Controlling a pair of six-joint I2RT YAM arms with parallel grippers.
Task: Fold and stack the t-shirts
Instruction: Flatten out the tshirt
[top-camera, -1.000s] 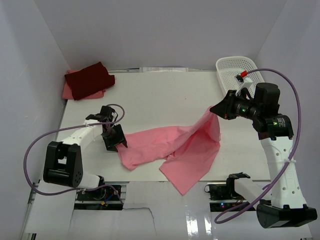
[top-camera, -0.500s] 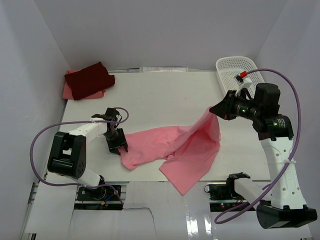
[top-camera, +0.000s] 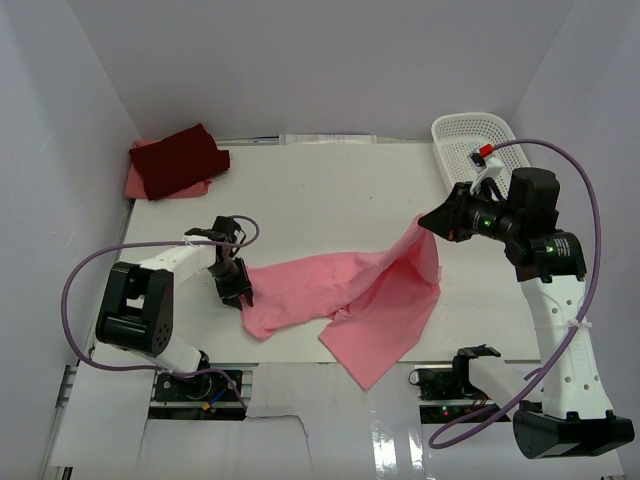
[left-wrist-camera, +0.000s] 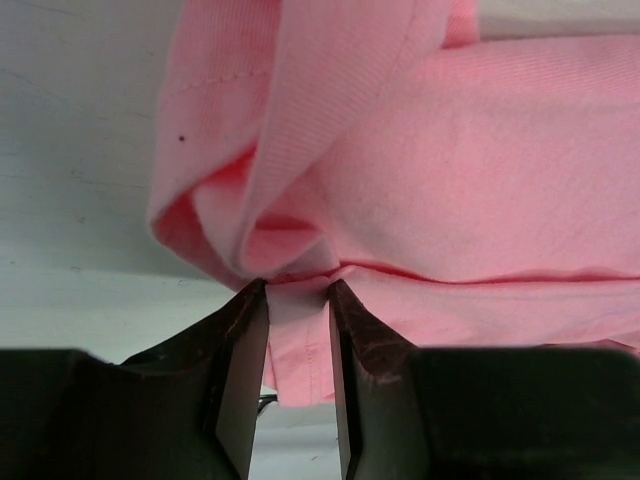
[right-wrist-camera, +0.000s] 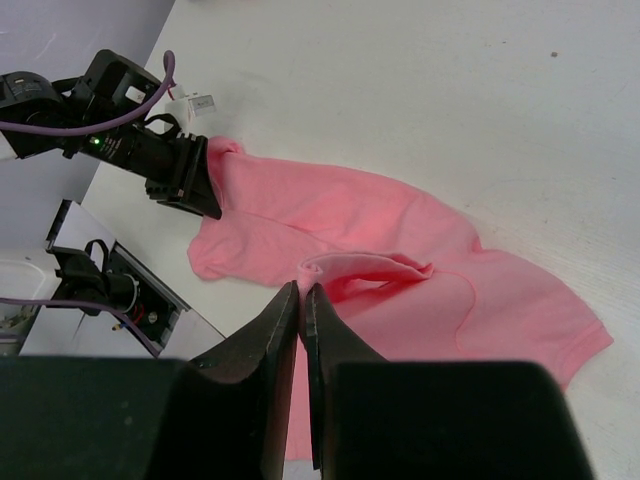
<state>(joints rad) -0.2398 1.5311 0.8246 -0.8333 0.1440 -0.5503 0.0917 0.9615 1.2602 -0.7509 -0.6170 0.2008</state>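
Observation:
A light pink t-shirt lies crumpled across the middle of the table. My left gripper is at its left edge, low on the table. In the left wrist view the jaws are still part open around a bunched fold of the shirt. My right gripper is shut on the shirt's right part and holds it lifted above the table. The right wrist view shows the pinched fold and the shirt below. A dark maroon t-shirt lies folded on a salmon pink one at the back left.
A white mesh basket stands at the back right, behind my right arm. The shirt's lower flap hangs over the table's near edge. White walls close in the table on the left, back and right.
My left arm has folded in and its gripper has shifted slightly down and right onto the shirt's left edge. The right gripper has stayed put, holding the shirt up.

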